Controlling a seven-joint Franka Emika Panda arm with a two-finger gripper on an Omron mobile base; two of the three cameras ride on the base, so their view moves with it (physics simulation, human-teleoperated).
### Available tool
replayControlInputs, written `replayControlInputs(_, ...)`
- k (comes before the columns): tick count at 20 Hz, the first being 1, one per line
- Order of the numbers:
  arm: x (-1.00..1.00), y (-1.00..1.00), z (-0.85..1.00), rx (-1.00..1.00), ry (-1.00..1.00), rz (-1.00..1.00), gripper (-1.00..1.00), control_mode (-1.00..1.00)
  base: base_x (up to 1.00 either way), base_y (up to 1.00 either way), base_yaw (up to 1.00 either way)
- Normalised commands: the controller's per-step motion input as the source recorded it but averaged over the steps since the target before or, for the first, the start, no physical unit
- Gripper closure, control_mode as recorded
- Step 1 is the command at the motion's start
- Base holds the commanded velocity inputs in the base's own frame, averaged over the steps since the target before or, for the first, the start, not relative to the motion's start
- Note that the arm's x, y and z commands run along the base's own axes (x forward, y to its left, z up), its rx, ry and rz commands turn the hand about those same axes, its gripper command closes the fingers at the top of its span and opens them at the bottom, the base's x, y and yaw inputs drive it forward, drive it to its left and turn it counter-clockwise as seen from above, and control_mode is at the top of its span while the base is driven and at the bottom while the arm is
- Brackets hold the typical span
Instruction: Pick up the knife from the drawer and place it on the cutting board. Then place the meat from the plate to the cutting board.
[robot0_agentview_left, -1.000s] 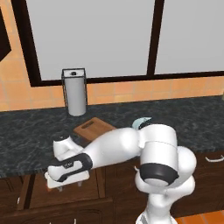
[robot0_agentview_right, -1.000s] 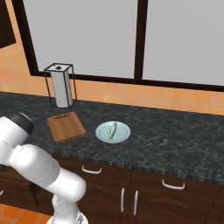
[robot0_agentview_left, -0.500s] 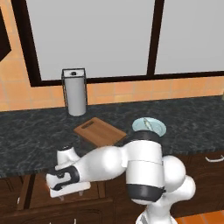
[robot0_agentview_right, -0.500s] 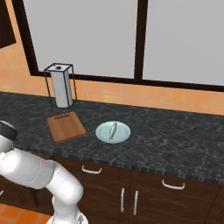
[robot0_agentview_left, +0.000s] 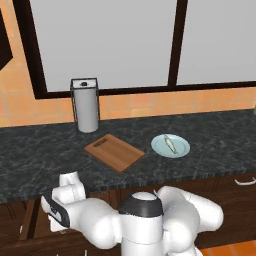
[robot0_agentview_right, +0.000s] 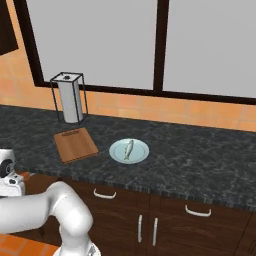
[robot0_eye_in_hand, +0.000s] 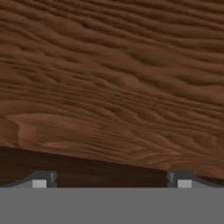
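Drawer (robot0_agentview_left: 30, 227): far left, below counter edge, pulled open; lighter inner wall shows beside arm. Knife not made out in it

Gripper (robot0_eye_in_hand: 111, 181): low at left, hand down at the drawer; hand cam has brown wood grain close up, tips set wide apart w/ nothing between them

Paper towel roll (robot0_agentview_left: 85, 105): upright in wire holder, back of counter (robot0_agentview_left: 215, 140), left of board

Cutting board (robot0_agentview_left: 114, 152): flat on dark counter, angled, slot end toward roll; bare

Plate (robot0_agentview_left: 171, 146): just right of board, not touching it

Meat (robot0_agentview_left: 171, 144): lying on plate, across its middle

Cabinet doors (robot0_agentview_right: 150, 225): under counter at right, silver handles
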Motion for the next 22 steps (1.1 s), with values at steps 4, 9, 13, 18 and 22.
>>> replayControlInputs(4,-0.39,0.23,-0.20,0.00,0.18,0.00,-1.00,-1.00,0.00,0.00,0.00)
replayControlInputs(9,-0.69,0.22,-0.05,0.00,0.18,0.04,-1.00,-1.00,0.00,0.00,0.00)
replayControlInputs(13,-0.67,0.24,0.00,0.00,0.27,0.08,-1.00,-1.00,0.00,0.00,0.00)
replayControlInputs(18,-0.78,0.24,0.00,0.00,0.25,0.10,-1.00,-1.00,0.00,0.00,0.00)
replayControlInputs(22,-0.92,0.21,0.00,0.00,0.19,0.10,-1.00,-1.00,0.00,0.00,0.00)
